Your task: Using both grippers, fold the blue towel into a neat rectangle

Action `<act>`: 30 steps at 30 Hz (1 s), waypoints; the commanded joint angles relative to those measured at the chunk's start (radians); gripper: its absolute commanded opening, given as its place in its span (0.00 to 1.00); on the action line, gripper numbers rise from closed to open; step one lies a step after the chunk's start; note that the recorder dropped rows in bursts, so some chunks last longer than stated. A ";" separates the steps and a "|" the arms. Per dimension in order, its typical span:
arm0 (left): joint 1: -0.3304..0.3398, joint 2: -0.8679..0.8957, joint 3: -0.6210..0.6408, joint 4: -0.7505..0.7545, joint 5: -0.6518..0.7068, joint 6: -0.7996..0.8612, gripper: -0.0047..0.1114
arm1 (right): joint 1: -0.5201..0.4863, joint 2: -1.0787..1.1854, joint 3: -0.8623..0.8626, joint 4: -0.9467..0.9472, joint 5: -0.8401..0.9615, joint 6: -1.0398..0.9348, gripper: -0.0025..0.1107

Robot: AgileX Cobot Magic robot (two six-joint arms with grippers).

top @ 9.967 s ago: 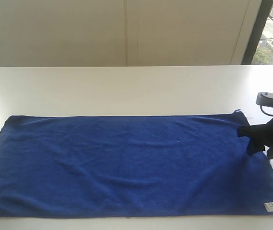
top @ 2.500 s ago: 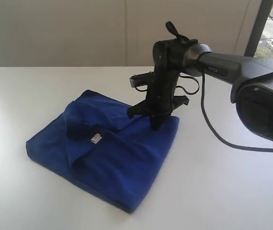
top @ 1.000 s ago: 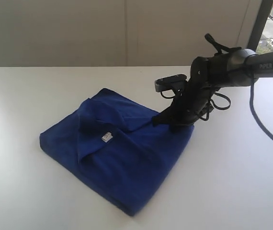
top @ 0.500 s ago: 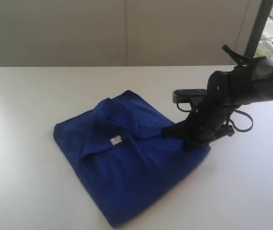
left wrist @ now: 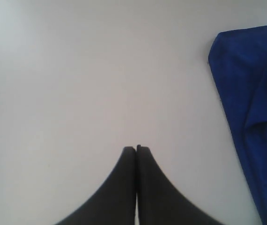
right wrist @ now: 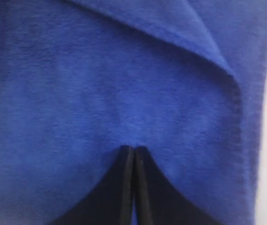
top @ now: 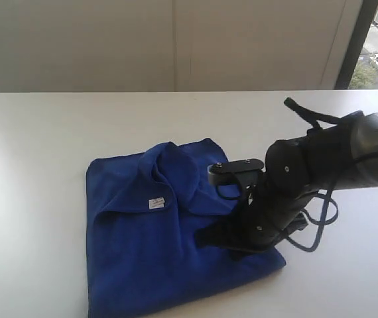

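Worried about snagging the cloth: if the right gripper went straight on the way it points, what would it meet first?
The blue towel. The right gripper, fingers shut, points at its folded top surface and looks nearly on it; actual contact is unclear.

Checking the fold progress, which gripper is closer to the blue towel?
Right. The right gripper, shut, has its tips on the blue towel; the left gripper, shut, is over bare table beside the towel's edge, apart from it.

The right gripper [top: 202,237] and its arm hide part of the blue towel [top: 129,252] (lower edge cropped); the white tag [top: 156,203] is too small to read.
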 commanded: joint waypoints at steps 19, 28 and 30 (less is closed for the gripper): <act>0.001 -0.009 0.002 -0.010 0.011 0.003 0.04 | -0.060 -0.031 -0.064 -0.185 -0.024 -0.010 0.02; 0.001 -0.009 0.002 -0.010 0.011 0.003 0.04 | -0.081 0.059 -0.064 -0.200 -0.011 -0.005 0.02; 0.001 -0.009 0.002 -0.010 0.011 0.003 0.04 | -0.081 0.071 -0.062 -0.200 0.005 0.007 0.02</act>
